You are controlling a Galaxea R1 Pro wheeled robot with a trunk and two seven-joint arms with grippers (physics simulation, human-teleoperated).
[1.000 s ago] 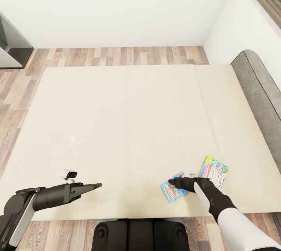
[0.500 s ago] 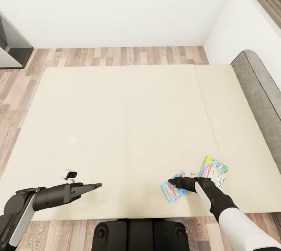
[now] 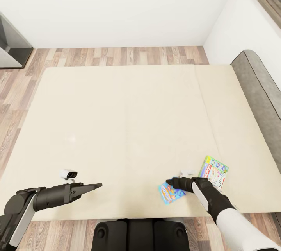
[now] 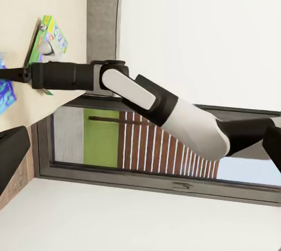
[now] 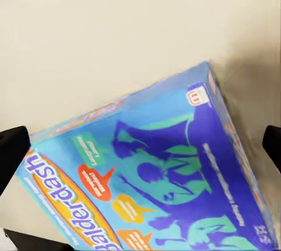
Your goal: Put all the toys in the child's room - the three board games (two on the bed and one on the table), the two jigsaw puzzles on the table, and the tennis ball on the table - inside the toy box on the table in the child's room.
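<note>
On the cream bed (image 3: 125, 126), near its front edge, lie two board games. The blue one (image 3: 170, 194) lies flat, and my right gripper (image 3: 170, 183) hovers over its far edge, open. In the right wrist view the blue box (image 5: 152, 192) spans the space between the two dark fingertips (image 5: 12, 151), which stand wide apart. The pale game with the green border (image 3: 214, 172) lies just right of that wrist. My left gripper (image 3: 96, 185) is held low over the bed's front left, open and holding nothing. The left wrist view catches the green-bordered game (image 4: 50, 37) and the right arm (image 4: 146, 95).
A grey padded headboard (image 3: 259, 86) runs along the bed's right side, with a white wall behind it. Wood floor (image 3: 117, 56) lies beyond the far edge, and a dark cabinet (image 3: 11, 45) stands at the far left. My base (image 3: 138, 233) is against the bed's front edge.
My right gripper has crept slightly left over the blue game, and the box has shifted a little left with it. The left arm and the other game have not moved.
</note>
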